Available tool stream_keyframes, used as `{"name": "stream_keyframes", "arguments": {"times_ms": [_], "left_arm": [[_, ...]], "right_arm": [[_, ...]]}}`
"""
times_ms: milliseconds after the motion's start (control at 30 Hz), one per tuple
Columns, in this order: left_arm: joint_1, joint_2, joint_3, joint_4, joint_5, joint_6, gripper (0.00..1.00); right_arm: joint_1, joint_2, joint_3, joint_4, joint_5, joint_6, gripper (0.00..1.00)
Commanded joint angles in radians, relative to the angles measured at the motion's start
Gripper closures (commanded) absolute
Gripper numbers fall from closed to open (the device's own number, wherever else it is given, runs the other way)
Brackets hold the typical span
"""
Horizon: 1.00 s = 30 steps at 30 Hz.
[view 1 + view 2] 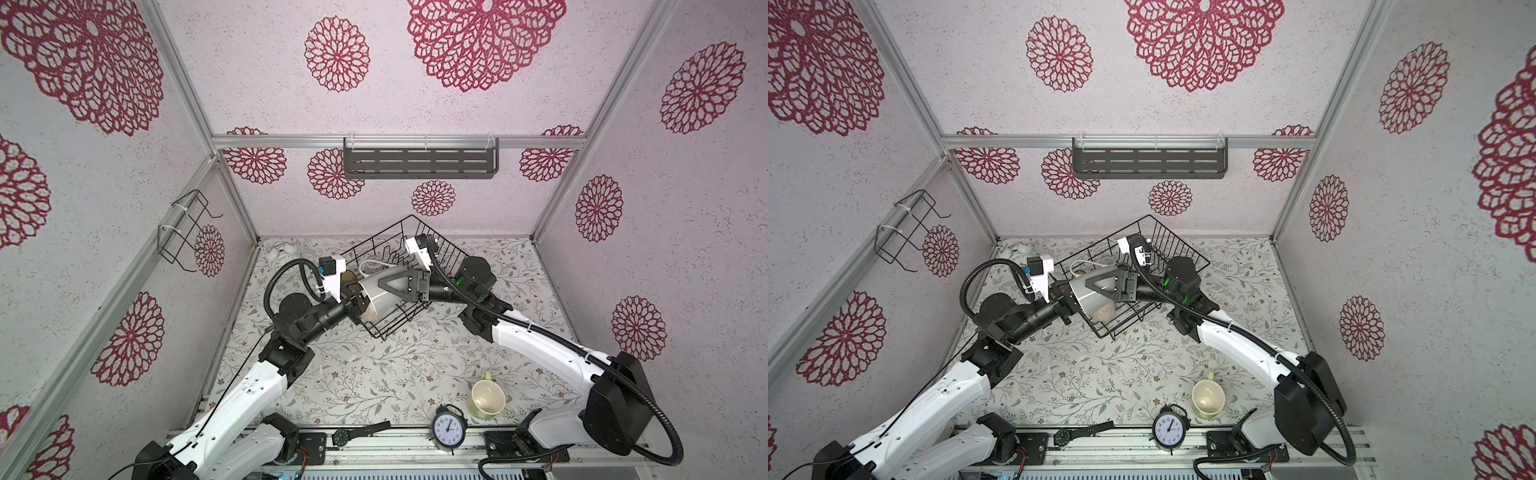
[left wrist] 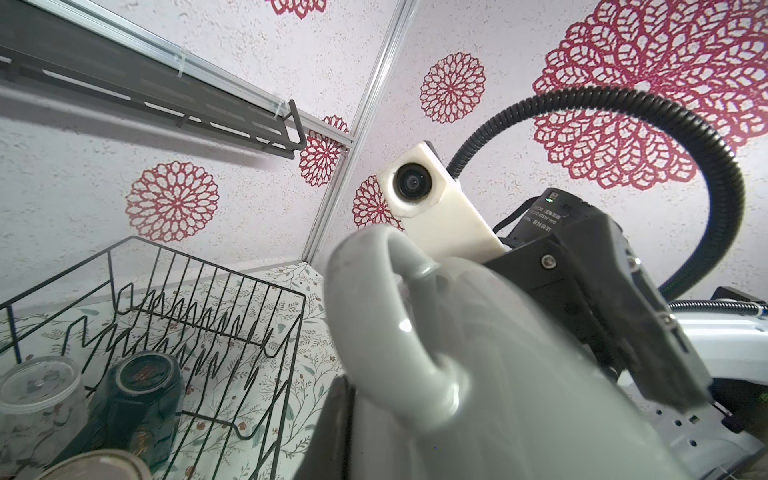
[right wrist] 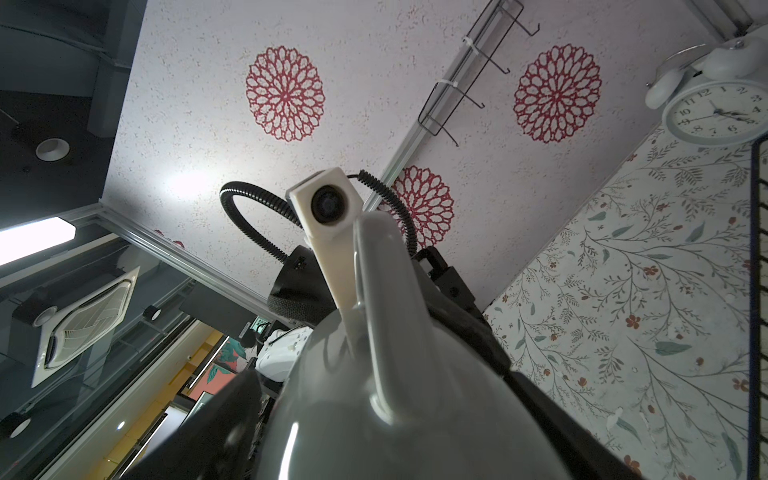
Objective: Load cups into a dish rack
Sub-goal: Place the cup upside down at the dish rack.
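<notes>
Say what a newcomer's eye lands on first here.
Both arms meet mid-table over the black dish rack. There the left gripper pinches a tipped grey mug, and the right gripper straddles its body. After that, the crimson floral wallpaper on every wall stands out, then a pale yellow-green mug sitting beside a black alarm clock at the table's near edge.
</notes>
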Motion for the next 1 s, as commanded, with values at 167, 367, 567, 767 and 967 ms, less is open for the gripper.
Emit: {"name": "stream_keyframes", "arguments": {"times_ms": [167, 367, 567, 767, 967], "left_arm": [[-0.006, 0.014, 0.038, 0.017, -0.006, 0.000, 1.00], [-0.005, 0.026, 0.043, -0.018, -0.034, 0.020, 0.75], [-0.004, 0.038, 0.033, -0.028, -0.030, 0.053, 0.57], [0.000, 0.023, 0.034, -0.149, -0.111, 0.118, 0.18], [0.013, -0.032, 0.027, -0.281, -0.160, 0.153, 0.02]], "right_arm": [[0.022, -0.022, 0.043, 0.034, -0.020, -0.041, 0.22], [0.010, -0.025, 0.047, 0.018, 0.000, -0.066, 0.28], [-0.034, -0.020, 0.032, 0.017, 0.031, -0.061, 0.34], [-0.098, -0.024, 0.038, -0.087, 0.067, -0.152, 0.38], [-0.127, -0.022, 0.143, -0.510, 0.196, -0.496, 0.39]]}}
